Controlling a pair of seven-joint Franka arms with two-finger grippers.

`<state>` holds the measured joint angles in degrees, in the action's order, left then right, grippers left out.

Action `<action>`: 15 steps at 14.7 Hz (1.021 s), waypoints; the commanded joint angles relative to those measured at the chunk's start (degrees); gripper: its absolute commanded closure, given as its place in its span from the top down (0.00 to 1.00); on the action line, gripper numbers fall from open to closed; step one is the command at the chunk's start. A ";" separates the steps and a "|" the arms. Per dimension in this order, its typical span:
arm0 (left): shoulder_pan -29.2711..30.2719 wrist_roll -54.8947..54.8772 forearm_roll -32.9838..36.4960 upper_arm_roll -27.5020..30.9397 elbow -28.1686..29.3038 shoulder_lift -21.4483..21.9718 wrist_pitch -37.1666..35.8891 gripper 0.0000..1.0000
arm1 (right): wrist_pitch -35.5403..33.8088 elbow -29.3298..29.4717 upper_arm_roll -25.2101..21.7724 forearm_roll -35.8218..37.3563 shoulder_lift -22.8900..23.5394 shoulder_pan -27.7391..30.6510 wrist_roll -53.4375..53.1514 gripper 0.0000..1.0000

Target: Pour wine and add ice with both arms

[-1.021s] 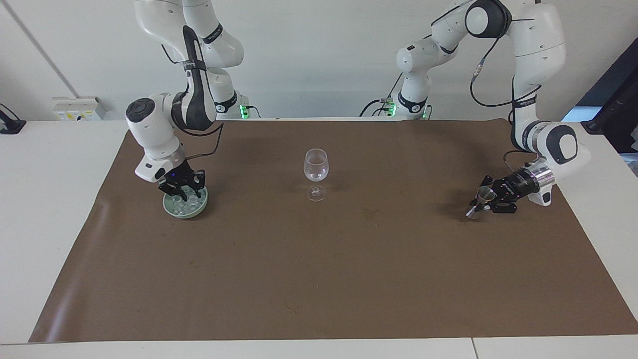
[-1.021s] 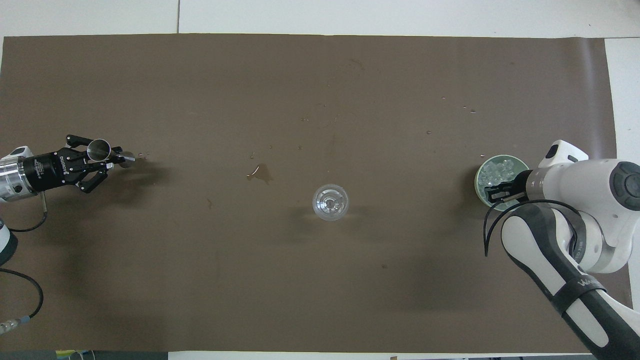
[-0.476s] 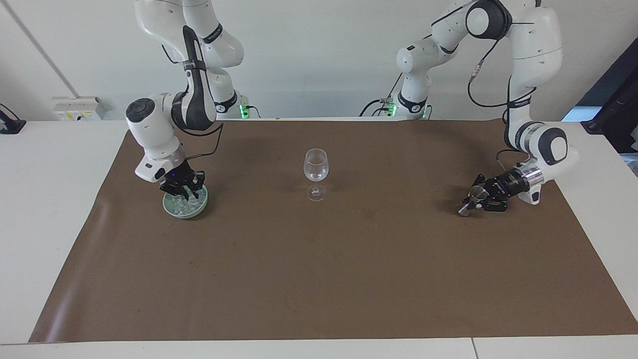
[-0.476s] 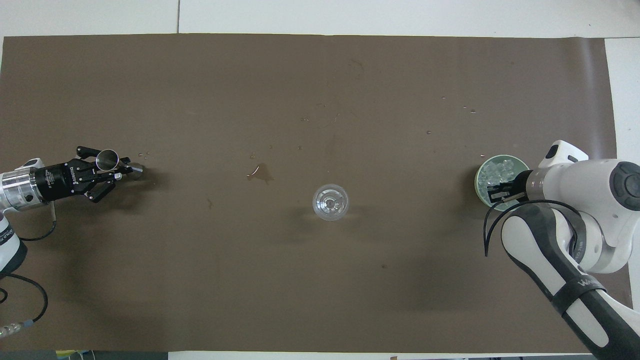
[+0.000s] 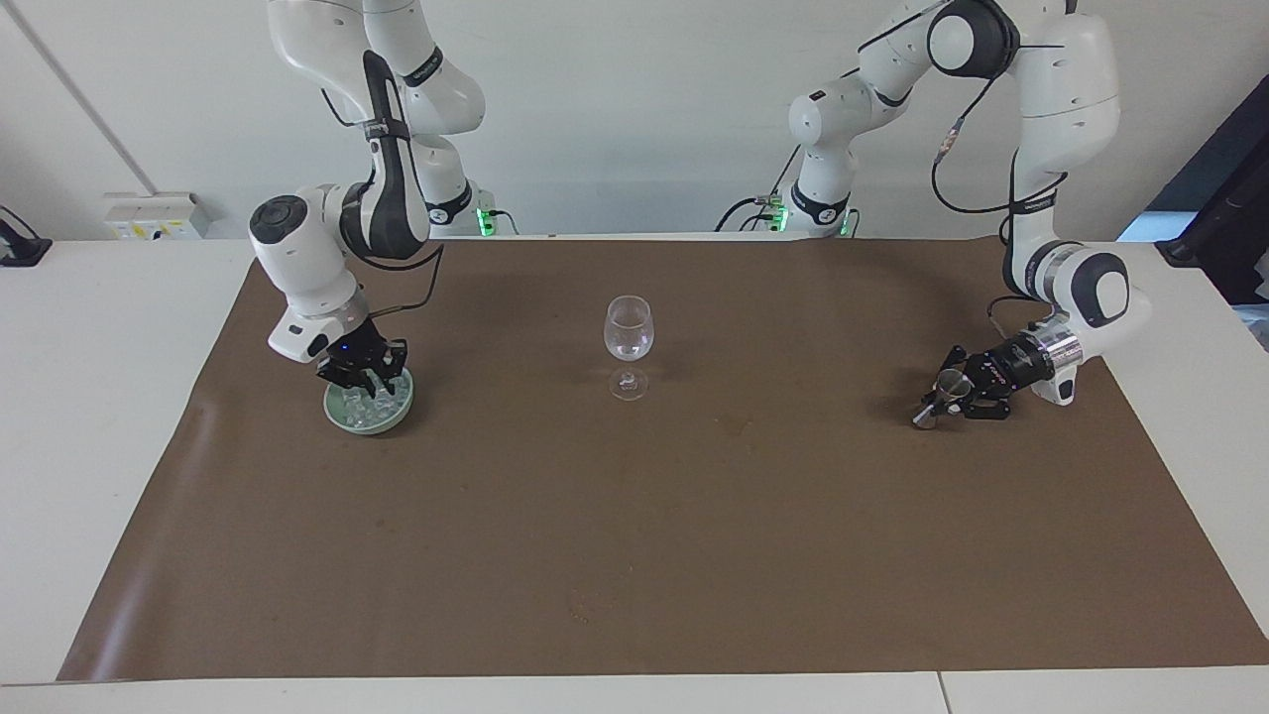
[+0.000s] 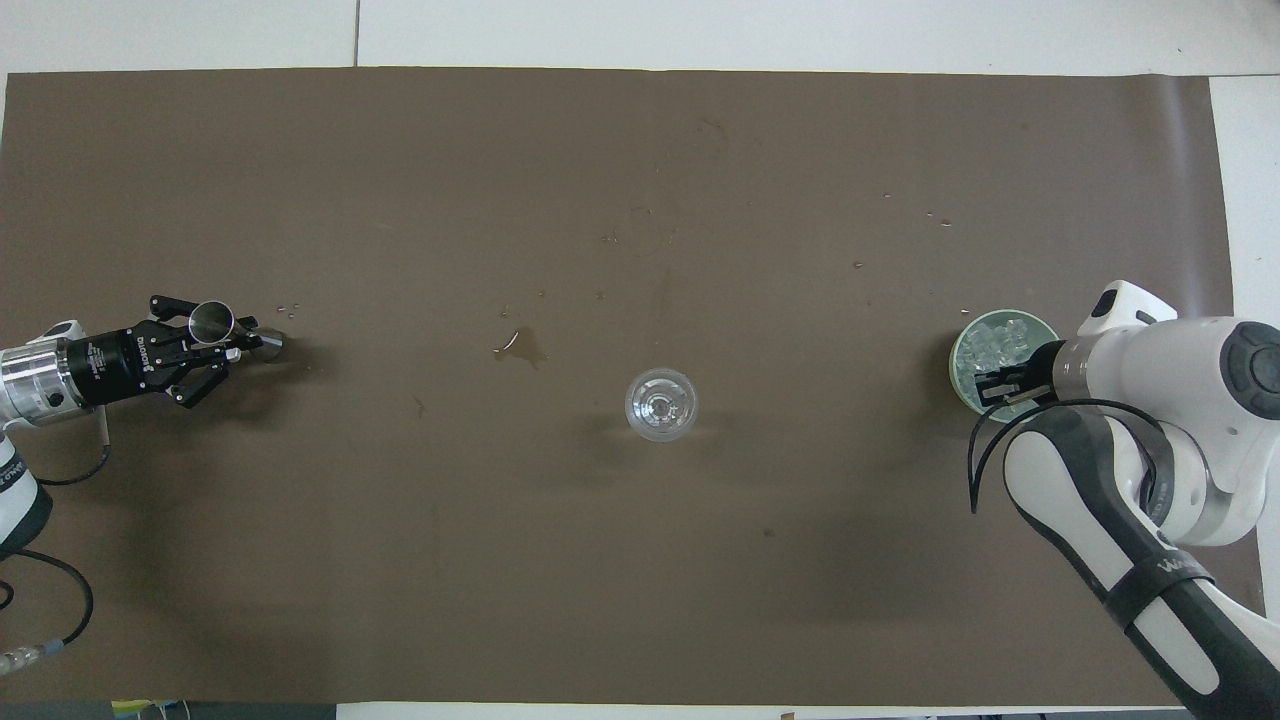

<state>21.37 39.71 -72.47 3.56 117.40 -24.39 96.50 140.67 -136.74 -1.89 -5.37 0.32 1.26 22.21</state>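
Note:
A clear wine glass (image 5: 629, 342) stands upright mid-mat; it also shows in the overhead view (image 6: 661, 404). A pale green dish (image 5: 369, 428) of clear ice (image 5: 375, 411) sits toward the right arm's end. My right gripper (image 5: 363, 378) is down in the dish (image 6: 953, 358), over the ice (image 6: 1000, 338). My left gripper (image 5: 952, 393) is shut on a small metal jigger (image 5: 942, 397), tilted, its lower end at the mat toward the left arm's end. The overhead view shows this gripper (image 6: 212, 332) and the jigger's open mouth (image 6: 211, 320).
A brown mat (image 5: 694, 555) covers the white table. A small wet stain (image 6: 520, 346) and scattered droplets lie on the mat between the jigger and the glass.
My left gripper has come down with the jigger, its lower end now at the mat. My right gripper has stayed at the dish, shifting only slightly.

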 commanded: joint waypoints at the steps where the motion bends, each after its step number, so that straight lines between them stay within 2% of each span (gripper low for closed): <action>1: 0.69 -0.43 -0.57 -0.40 2.04 1.53 0.88 0.11 | -5.65 3.04 0.57 -0.87 -1.29 1.03 0.37 0.18; 2: 0.69 -0.25 -0.57 -0.40 2.04 1.53 0.88 0.24 | -7.58 4.45 0.49 -0.79 -1.55 1.03 0.46 0.18; 3: 0.69 -0.16 -0.57 -0.31 2.04 1.53 0.79 0.99 | -9.78 5.85 0.48 -0.78 -1.99 1.03 0.46 0.18; 6: 2.26 0.01 2.05 -0.31 0.56 1.45 0.09 1.00 | -17.33 10.86 0.57 -0.78 -3.22 0.85 0.11 0.18; 9: 4.20 -0.25 11.88 -0.40 -3.83 1.45 0.35 1.00 | -26.99 18.06 1.36 -0.78 -4.80 -0.81 -2.95 0.18; 13: 4.03 -0.07 24.89 -0.40 -9.97 2.41 -0.17 1.00 | -40.71 30.89 3.47 -0.70 -4.90 -9.05 -17.25 0.18; 15: 3.07 0.01 30.26 -0.40 -15.07 2.41 -0.96 1.00 | -43.81 34.77 3.47 -0.70 -4.46 -15.73 -26.22 0.18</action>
<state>25.17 39.36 -47.17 3.36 106.76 -22.27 96.57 99.91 -106.28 1.45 -5.54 -5.54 -10.00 2.86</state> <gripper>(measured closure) 0.000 0.758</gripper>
